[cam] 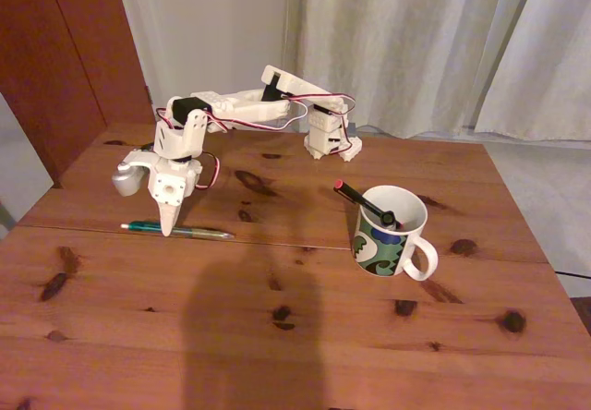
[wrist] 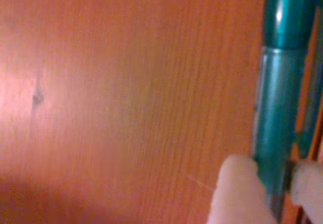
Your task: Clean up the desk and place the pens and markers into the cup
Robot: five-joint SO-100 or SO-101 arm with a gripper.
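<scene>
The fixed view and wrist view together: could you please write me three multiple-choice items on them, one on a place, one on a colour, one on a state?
1. Where is the teal pen?
A. In the mug
B. Flat on the desk
C. On the floor

2. What colour is the tip of the black pen in the mug?
A. Red-pink
B. Yellow
C. White

3. How does the gripper stand?
A. Raised high over the mug
B. Down at the teal pen, a finger on each side
C. Holding the mug's handle

Key: 1 B, it lies on the desk left of the mug; 2 A, the tip sticks out over the rim; 3 B, the wrist view shows both fingers flanking the barrel.
</scene>
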